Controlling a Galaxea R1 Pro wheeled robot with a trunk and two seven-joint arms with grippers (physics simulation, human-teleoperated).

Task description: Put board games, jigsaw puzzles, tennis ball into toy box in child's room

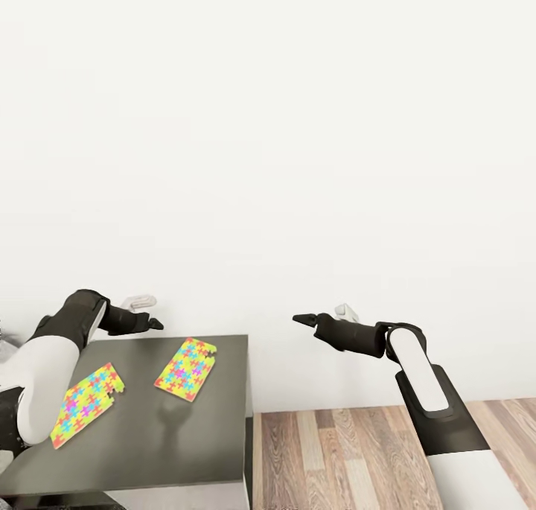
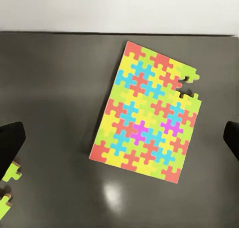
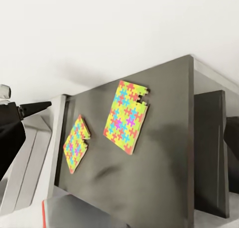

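Two jigsaw puzzles are seen lying flat on the dark grey end of the table (image 1: 223, 421) — the nearer jigsaw puzzle (image 1: 85, 403) towards the robot's left, the farther jigsaw puzzle (image 1: 187, 368) closer to the table's far edge, the two well apart. The step in hand is judged to be the reach for the farther puzzle: the left gripper (image 1: 152, 322) is held above the table's far edge with that sheet centred in the left wrist view (image 2: 149, 125), the fingers (image 2: 10, 143) spread wide at either side and nothing held. The right gripper (image 1: 301, 319) is held out beyond the table, over the wooden floor (image 1: 357, 450); whether it is spread or closed cannot be told. A descent is called for next, and — the sheet being thin and flat — an edge will probably have to be caught. No toy box is seen here, so its contents cannot be told.
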